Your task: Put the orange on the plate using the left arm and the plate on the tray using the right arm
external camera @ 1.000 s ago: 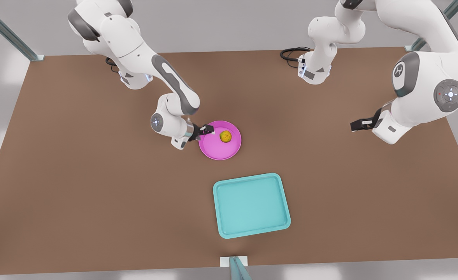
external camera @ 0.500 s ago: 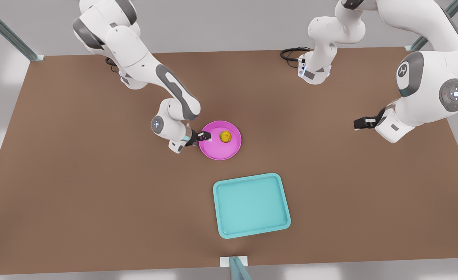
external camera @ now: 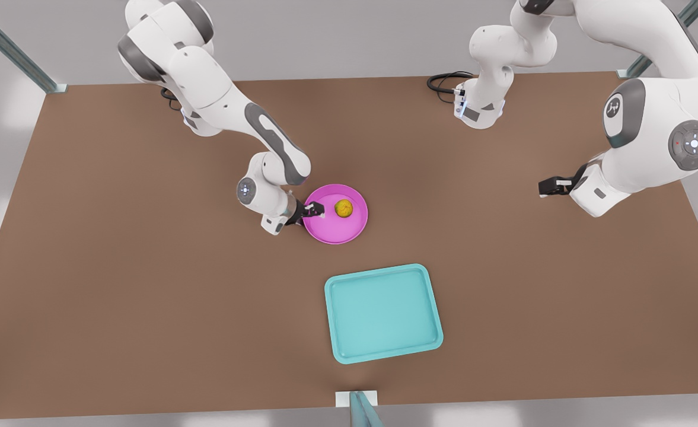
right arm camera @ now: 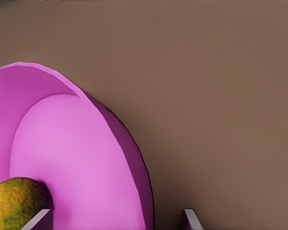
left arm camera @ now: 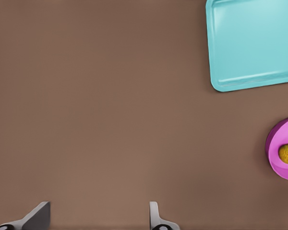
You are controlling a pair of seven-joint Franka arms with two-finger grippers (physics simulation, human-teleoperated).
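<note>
Now one orange (external camera: 343,208) on one plate (external camera: 349,232); one tray (external camera: 383,312) apart.

Brown worktop (external camera: 147,284), black cable (external camera: 443,81) coiled at its far edge, metal posts (external camera: 10,47) at far corners, white bracket (external camera: 357,398) at near edge

Front view: high, looking down. Left wrist: far off. Right wrist: close. All share plate (external camera: 335,230) (left arm camera: 274,143) (right arm camera: 77,158).

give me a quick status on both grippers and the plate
Right gripper open, straddling plate rim. Left gripper open, waiting off to the front view's right. Orange on plate; plate not yet on tray. Path between looks clear.
</note>
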